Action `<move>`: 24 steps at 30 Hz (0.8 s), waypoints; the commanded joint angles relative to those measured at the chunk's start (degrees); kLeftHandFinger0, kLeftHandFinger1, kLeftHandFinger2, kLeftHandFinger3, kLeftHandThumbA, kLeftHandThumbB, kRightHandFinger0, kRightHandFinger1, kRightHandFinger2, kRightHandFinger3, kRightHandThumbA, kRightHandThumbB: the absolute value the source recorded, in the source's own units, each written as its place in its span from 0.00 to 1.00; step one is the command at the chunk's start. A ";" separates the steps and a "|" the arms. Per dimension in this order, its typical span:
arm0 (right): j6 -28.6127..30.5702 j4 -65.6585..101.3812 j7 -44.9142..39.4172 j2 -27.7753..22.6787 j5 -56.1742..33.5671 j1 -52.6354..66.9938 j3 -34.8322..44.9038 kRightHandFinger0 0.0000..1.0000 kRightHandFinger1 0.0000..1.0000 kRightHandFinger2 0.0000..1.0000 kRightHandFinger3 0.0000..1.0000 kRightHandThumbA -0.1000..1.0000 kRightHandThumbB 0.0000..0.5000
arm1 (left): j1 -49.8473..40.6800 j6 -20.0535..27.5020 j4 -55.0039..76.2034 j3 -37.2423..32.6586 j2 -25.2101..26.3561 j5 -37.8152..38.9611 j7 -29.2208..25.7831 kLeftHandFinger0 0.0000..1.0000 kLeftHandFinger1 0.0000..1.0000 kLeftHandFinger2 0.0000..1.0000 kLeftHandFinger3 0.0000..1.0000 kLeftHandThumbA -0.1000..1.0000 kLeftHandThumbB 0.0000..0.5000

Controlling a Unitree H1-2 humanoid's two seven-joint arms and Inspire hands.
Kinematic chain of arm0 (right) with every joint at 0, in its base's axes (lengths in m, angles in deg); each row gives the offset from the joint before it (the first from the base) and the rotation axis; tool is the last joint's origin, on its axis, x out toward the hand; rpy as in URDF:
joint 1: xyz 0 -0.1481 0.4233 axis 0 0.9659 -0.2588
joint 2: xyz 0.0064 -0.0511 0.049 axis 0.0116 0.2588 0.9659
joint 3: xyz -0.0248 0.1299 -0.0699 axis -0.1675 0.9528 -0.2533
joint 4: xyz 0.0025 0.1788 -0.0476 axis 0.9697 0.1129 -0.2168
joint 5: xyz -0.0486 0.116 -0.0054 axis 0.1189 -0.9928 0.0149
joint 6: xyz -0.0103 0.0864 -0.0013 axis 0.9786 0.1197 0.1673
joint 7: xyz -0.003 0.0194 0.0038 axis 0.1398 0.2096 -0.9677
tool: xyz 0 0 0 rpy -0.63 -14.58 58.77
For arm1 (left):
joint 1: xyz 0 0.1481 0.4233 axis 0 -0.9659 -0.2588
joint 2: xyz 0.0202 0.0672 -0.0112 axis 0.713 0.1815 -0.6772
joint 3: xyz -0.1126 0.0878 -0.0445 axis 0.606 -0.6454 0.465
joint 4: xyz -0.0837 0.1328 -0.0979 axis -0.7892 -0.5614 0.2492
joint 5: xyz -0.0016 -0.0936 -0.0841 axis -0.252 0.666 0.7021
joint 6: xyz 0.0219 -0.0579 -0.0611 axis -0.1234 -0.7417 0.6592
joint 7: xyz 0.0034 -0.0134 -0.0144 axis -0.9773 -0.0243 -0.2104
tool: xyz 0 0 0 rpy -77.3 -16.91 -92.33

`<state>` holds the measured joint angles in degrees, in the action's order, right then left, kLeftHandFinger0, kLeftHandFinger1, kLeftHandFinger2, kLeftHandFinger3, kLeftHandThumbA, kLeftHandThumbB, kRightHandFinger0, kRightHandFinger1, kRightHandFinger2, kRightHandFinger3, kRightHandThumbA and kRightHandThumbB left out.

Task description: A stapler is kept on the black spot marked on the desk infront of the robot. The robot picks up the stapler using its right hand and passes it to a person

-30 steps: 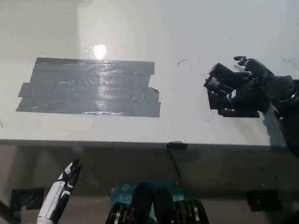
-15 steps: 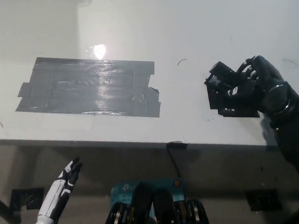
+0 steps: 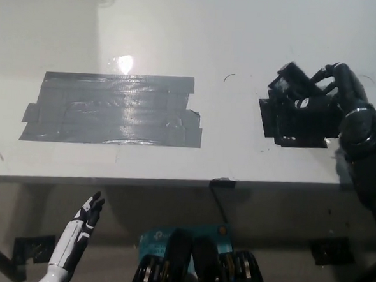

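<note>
Lifted since a second ago, the black metal stapler (image 3: 298, 90) sits gripped in the black right robot hand (image 3: 328, 98) above the black taped spot (image 3: 291, 127) at three o'clock on the white surface (image 3: 182, 32); a loose hold risks dropping it. White left robot hand (image 3: 84, 224) rests open at seven o'clock.

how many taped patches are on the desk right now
2. A large grey tape patch lies on the desk's left half. A smaller black patch sits to the right, partly covered by the right hand and the stapler.
</note>
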<state>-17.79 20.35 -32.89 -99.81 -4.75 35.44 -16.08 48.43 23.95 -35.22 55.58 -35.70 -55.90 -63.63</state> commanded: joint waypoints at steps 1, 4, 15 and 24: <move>-3.71 3.94 -3.19 0.22 -10.06 -4.82 7.73 0.00 0.00 0.19 0.01 0.89 0.09 | 0.93 1.36 0.26 -0.30 1.03 1.45 1.41 1.00 1.00 1.00 1.00 1.00 1.00; -7.34 4.48 -7.73 1.50 -20.47 -6.46 17.40 0.00 0.00 0.10 0.00 0.80 0.10 | 1.06 0.75 0.40 -0.31 1.10 1.44 1.65 1.00 1.00 1.00 1.00 1.00 1.00; -21.02 6.07 -19.76 0.20 -39.71 -9.89 33.26 0.00 0.00 0.00 0.00 0.86 0.07 | 1.71 0.80 0.22 -0.32 1.10 1.85 2.11 1.00 1.00 1.00 1.00 1.00 1.00; -21.02 8.55 -22.21 0.41 -48.48 -9.58 33.23 0.00 0.00 0.00 0.00 0.94 0.00 | 1.82 0.51 0.26 -0.18 0.90 1.85 1.91 1.00 1.00 1.00 1.00 1.00 1.00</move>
<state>-32.48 21.57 -44.70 -97.70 -30.40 35.35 12.65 48.68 23.86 -35.63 55.56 -35.71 -55.41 -62.90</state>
